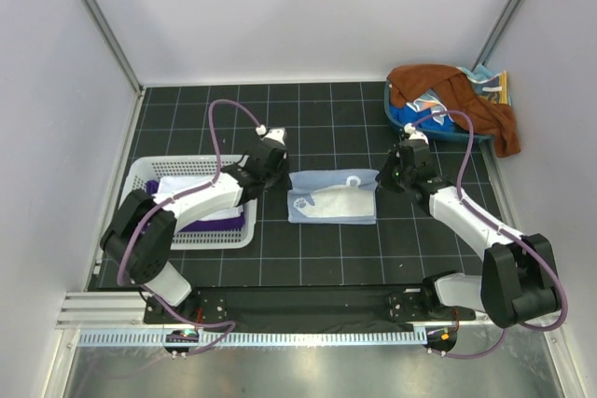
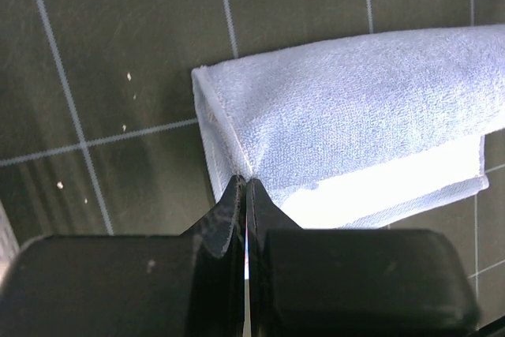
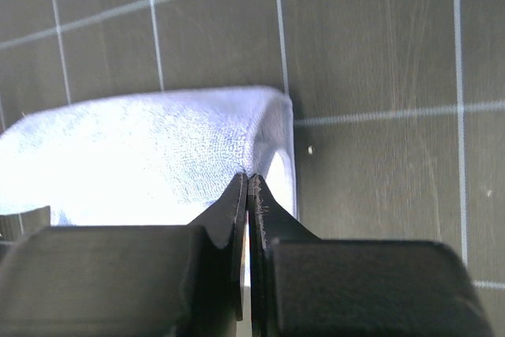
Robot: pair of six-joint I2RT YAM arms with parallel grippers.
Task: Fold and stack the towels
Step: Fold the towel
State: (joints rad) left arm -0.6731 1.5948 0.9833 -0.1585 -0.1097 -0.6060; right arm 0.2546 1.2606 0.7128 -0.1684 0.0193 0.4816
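The light blue towel with a white pattern lies in the middle of the black table with white grid lines (image 1: 326, 118). It is folded, and one layer lies on top of another. The left gripper (image 1: 282, 177) is at the far left corner of this towel. In the left wrist view, the left gripper (image 2: 245, 183) has its two jaws pressed tight together. Their tips are right on the stitched edge of the towel (image 2: 355, 100), and the cloth looks pinched between them. The right gripper (image 1: 385, 178) is at the far right corner. In the right wrist view, the right gripper (image 3: 248, 179) also has its jaws squeezed together. Their tips are on the fluffy towel (image 3: 142, 155) near its curled edge, and they seem to nip a bit of cloth too. To the left of the towel is a white plastic basket with slots (image 1: 140, 170). A dark purple towel (image 1: 224, 223) and a plain white towel (image 1: 187, 185) lie inside it, partly hidden under the left arm. In the far right corner of the table is a blue tub (image 1: 403, 120). A rust-brown towel (image 1: 452, 90) hangs over it, and other cloths are bunched up underneath.
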